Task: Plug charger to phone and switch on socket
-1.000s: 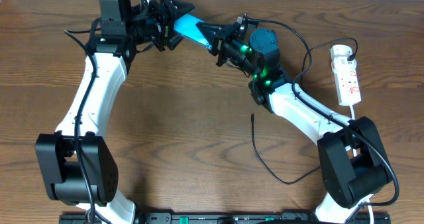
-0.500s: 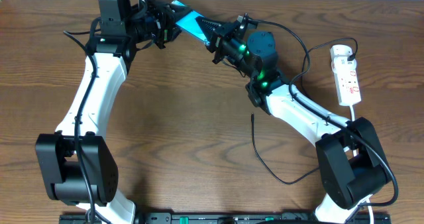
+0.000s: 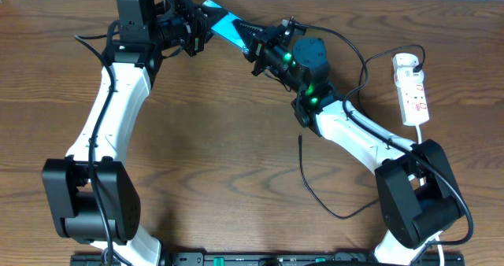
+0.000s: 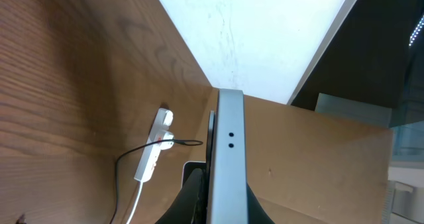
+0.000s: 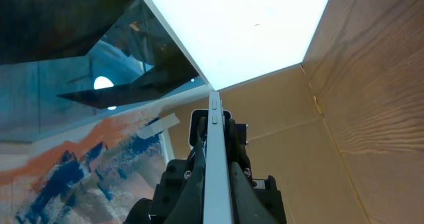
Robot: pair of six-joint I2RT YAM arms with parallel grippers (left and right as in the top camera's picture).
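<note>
Phone (image 3: pixel 224 27) between left gripper (image 3: pixel 202 24) and right gripper (image 3: pixel 251 40), near far table (image 3: pixel 236 148) edge.

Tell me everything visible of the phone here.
The phone is a slim slab with a bright cyan screen, slanted near the far edge of the table. The left hand is shut on its far-left end, the right hand on its near-right end. The wrist views show it edge-on: a thin grey, metal-looking rim with two small holes at one end. The charger tip lies apart, unplugged.
</note>
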